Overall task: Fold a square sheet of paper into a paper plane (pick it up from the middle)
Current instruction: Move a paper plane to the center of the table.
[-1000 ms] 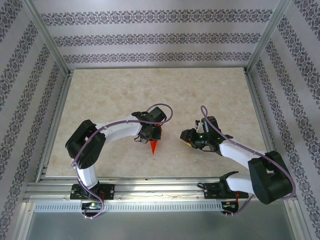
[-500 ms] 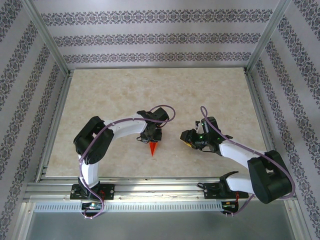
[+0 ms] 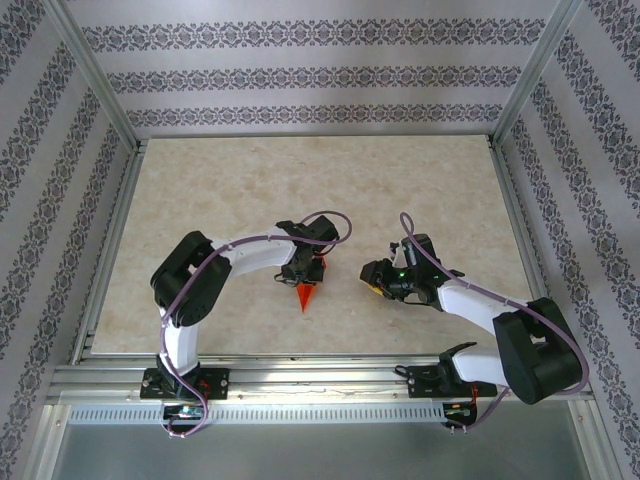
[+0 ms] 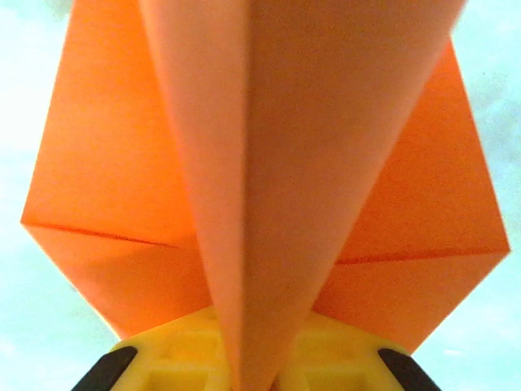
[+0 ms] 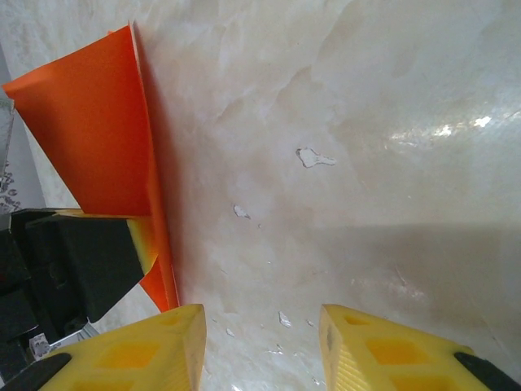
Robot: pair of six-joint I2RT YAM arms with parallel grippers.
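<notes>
1. pinching the lengthwise fold of the paper plane (image 4: 269, 163), the left gripper (image 3: 304, 270) has its yellow fingers (image 4: 179, 362) close together, with the keel running down between them. that reads as a clench on the paper, though i cannot tell how firm it is.
2. the plane is near the middle of the table (image 3: 200, 200), at the left gripper's tip, its pointed nose aimed toward the arm bases. its flaps spread to either side of the held crease. gripping by the keel likely leaves those flaps uncrushed and the crease sharp.
3. the right gripper (image 5: 260, 326) hovers low over bare tabletop near the plane without touching it. its fingers are apart and nothing is between them. it is probably standing clear so the paper is not knocked, yet close enough to help.
4. the folds look complete, so what seems left is setting the dart down cleanly.
</notes>
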